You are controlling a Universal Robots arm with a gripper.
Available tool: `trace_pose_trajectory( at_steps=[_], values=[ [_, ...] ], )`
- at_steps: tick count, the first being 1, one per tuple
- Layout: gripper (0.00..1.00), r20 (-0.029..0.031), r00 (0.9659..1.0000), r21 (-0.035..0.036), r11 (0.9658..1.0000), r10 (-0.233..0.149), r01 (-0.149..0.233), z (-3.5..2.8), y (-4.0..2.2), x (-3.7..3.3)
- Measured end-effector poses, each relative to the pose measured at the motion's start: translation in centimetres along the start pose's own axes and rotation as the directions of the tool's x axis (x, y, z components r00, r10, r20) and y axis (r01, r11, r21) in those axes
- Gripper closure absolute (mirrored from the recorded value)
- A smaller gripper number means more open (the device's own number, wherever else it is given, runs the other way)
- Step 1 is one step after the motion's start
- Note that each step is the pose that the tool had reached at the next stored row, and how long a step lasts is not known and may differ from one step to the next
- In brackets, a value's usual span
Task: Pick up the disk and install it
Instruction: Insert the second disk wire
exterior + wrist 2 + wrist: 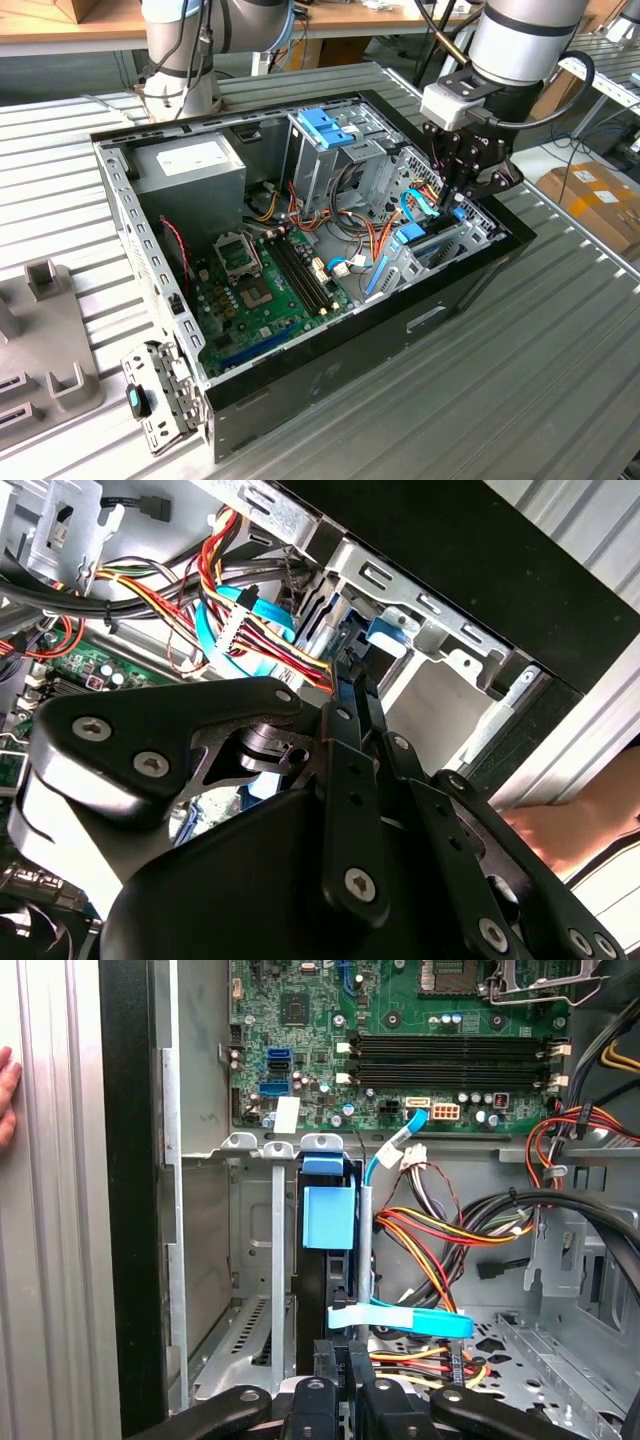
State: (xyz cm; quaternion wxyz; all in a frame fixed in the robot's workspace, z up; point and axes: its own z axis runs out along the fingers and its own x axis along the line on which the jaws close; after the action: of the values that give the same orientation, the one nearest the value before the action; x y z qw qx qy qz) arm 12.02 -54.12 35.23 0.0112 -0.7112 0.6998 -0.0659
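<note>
The gripper point(462, 200) is closed on the disk point(328, 1222), standing on edge in the drive bay point(262, 1260) near the motherboard point(400, 1040) — it should go straight along the rails, not tilted.

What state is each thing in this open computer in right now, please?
Computer case: lying on its side, open on top.
Disk: standing on edge in the drive bay.
Memory slots: empty.
Pincer: lowered into the case, right at the disk.
</note>
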Motion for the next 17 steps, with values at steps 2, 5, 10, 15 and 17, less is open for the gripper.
trace_pose_trajectory(
  at_steps=[2,5,10,15,17],
  values=[
    [0.84,0.0,1.0,0.0,1.0,0.0,0.0,0.0,0.01,0.0],
    [0.84,0.0005,1.0,0.0,1.0,0.0,0.0,0.01,0.11,0.0],
    [0.84,0.0022,1.0,0.0,1.0,0.001,-0.001,0.35,0.16,-0.03],
    [0.84,0.0022,1.0,0.0,1.0,0.001,-0.001,0.51,0.18,-0.04],
    [0.84,0.0024,1.0,0.0,1.0,0.001,-0.001,0.53,0.18,-0.04]
  ],
)
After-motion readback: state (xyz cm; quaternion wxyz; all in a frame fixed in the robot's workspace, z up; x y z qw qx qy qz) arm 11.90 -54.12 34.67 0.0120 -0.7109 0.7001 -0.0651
